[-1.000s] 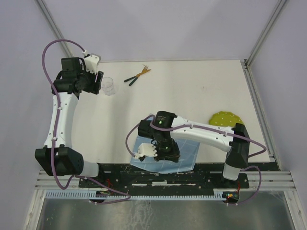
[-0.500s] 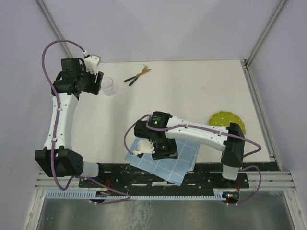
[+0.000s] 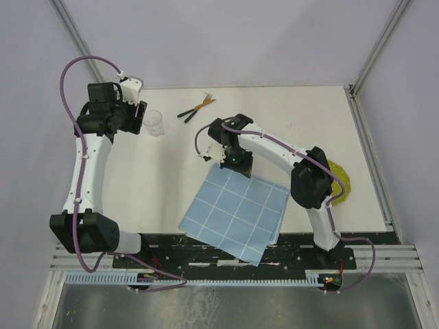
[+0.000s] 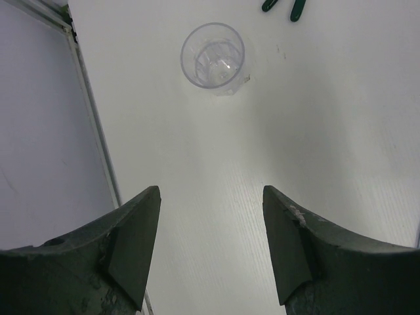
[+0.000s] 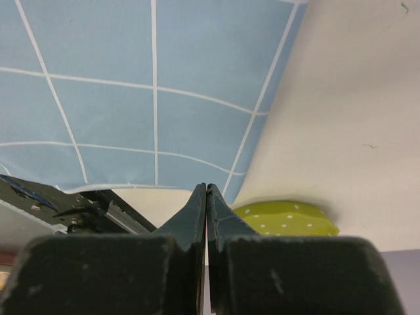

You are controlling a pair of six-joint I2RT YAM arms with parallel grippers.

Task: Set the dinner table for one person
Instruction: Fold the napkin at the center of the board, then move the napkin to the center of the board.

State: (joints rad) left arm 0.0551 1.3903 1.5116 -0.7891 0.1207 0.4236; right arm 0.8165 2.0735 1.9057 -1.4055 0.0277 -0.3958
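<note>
The dinner table (image 3: 295, 123) is a large off-white top. A light-blue gridded cloth (image 3: 236, 212) (image 5: 131, 98) lies spread flat on it near the front edge, one corner hanging over. My right gripper (image 3: 236, 162) (image 5: 207, 187) hovers over the cloth's far corner, shut, with nothing visible between its jaws. A green dotted plate (image 3: 343, 181) (image 5: 285, 220) sits at the right, partly hidden behind the right arm. A clear cup (image 3: 155, 122) (image 4: 213, 56) stands at the far left. My left gripper (image 3: 140, 113) (image 4: 210, 190) is open beside the cup, not touching it.
Green-handled cutlery (image 3: 197, 107) (image 4: 282, 6) lies at the back of the table, right of the cup. A metal frame rail (image 4: 92, 131) runs along the table's left edge. The black mounting rail (image 3: 226, 250) borders the near edge.
My right arm swung from the near edge out toward the table's middle. The cloth, spread under it before, still lies flat. The left arm has not moved.
</note>
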